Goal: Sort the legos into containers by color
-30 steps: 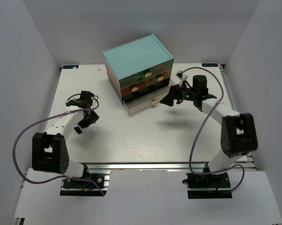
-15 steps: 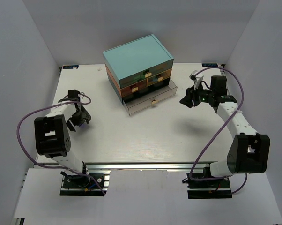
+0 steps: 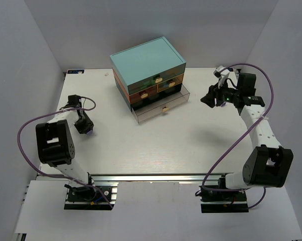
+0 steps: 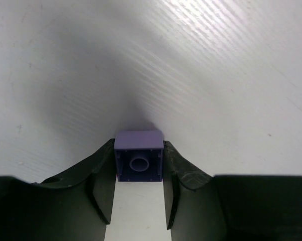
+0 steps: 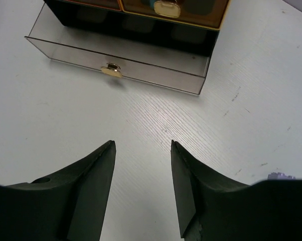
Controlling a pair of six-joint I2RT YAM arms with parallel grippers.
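A lilac lego [image 4: 139, 160] sits pinched between my left gripper's [image 4: 139, 144] two fingers, its hollow underside facing the camera, right over the white table. In the top view the left gripper [image 3: 85, 126] is low at the table's left side. My right gripper [image 5: 142, 143] is open with nothing between its fingers, and hangs above the table right of the chest [image 3: 147, 63]. The chest's bottom clear drawer [image 5: 118, 63] is pulled out, and no brick shows in the part I can see. Another lilac lego [image 5: 280, 176] peeks out at the right finger's edge.
The teal-topped chest stands at the back centre with orange and teal drawer fronts [image 3: 156, 86] shut. The open drawer [image 3: 158, 111] juts toward the table's middle. White walls close in the table [image 3: 151, 140] on the left, right and back.
My left gripper moved left, dropped to the table and closed on the lilac lego. My right arm pulled back from the open drawer toward the right, its jaws narrowing somewhat.
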